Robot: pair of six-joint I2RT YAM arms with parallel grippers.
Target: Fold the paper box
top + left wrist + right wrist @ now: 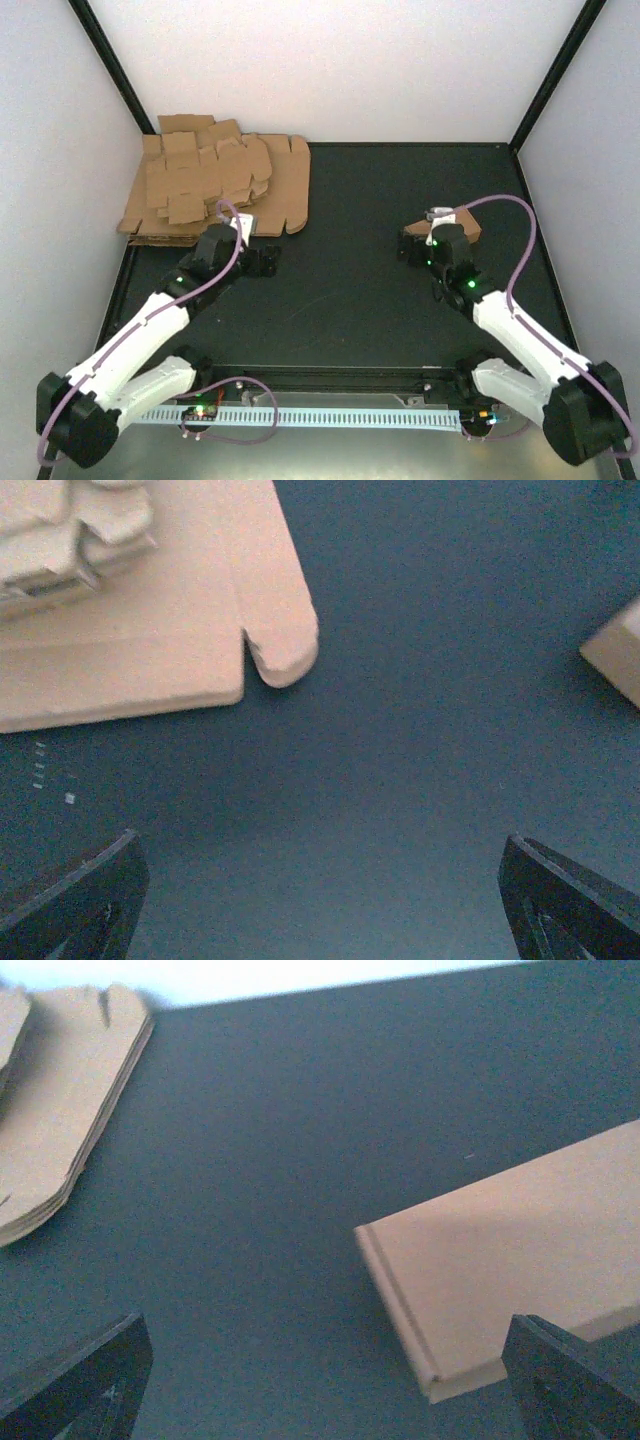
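top external | paper box (468, 225) lies on the bench (350, 300) at far right, just ahead of right jaws | both jaws wide, holding nothing | risk: a finger by the box's near corner may shove it aside; left jaws near cardboard pile (215, 185) may snag a flap

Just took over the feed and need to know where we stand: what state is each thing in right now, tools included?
paper box: folded into a closed box, lying on the table, not gripped.
cardboard stack: flat unfolded sheets, piled unevenly, no tool on it.
left tool: open, empty, over the table.
right tool: open, empty, paper box beside one finger.
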